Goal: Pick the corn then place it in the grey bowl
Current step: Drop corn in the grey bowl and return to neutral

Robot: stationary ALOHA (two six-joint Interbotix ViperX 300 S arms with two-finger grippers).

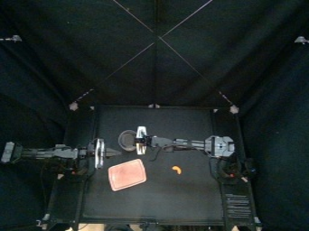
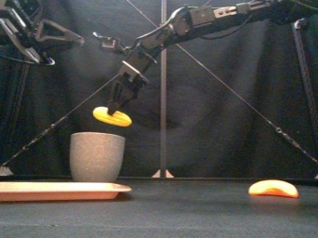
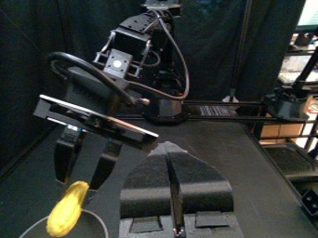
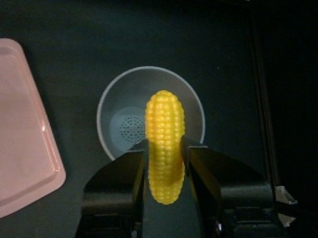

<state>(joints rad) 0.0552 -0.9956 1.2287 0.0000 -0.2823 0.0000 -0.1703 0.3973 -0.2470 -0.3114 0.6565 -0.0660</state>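
The yellow corn hangs in the air just above the tall grey speckled cup. My right gripper is shut on it, reaching in from the right past the table's middle. In the right wrist view the corn lies lengthwise between the jaws, over the cup's open mouth. From above, the right gripper is at the cup. The left gripper rests shut at the left, near the cup; its jaws hold nothing.
A flat pink tray lies in front of the cup, toward the table's front. An orange curved toy food sits to the right of the tray, seen low at the right in the front view.
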